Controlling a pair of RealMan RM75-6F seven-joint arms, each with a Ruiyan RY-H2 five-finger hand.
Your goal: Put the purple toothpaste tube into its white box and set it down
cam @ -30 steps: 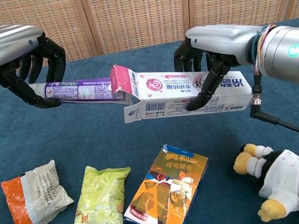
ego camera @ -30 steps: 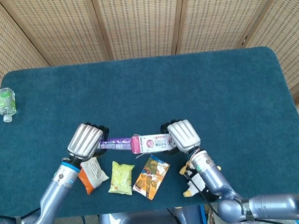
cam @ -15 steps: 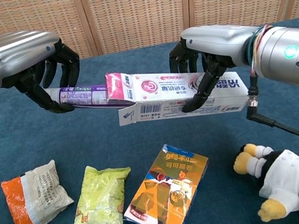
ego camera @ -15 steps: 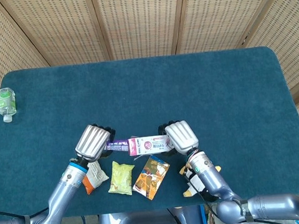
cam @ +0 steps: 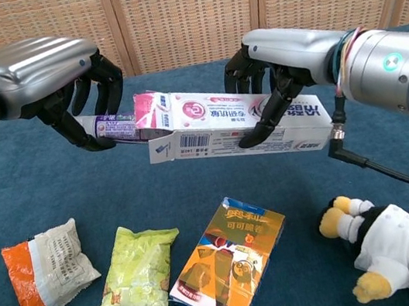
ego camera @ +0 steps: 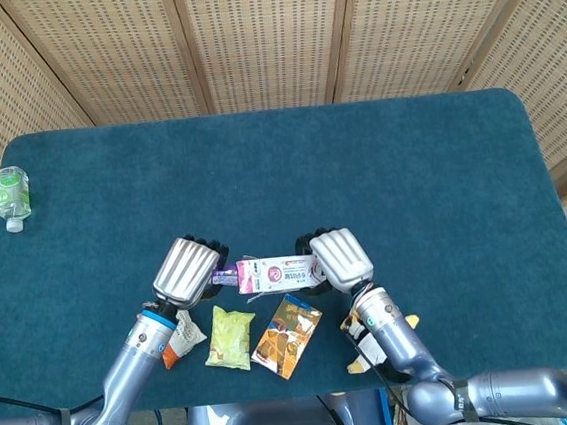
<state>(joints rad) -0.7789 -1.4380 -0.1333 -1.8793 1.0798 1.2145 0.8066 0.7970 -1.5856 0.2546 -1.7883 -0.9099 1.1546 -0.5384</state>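
Your left hand (cam: 59, 83) grips the cap end of the purple toothpaste tube (cam: 110, 127), fingers curled around it, held in the air above the table (cam: 190, 163). Most of the tube looks already inside; only a short purple stretch shows between your fingers and the mouth of the white box (cam: 246, 122). The pink flap at the mouth stands open just beside the tube. Keep the tube in line with the box's long axis as you push, or the flap may snag. Your fingers are near the opening, so you'll likely need to shift to the tube's very end, or nudge it from behind, to seat it. Your right hand (cam: 271, 59) clamps the box from above, fingers wrapped over its top and front face; hold it steady and level. Below lie snack packets and an orange carton (cam: 229, 263); set down clear of them.
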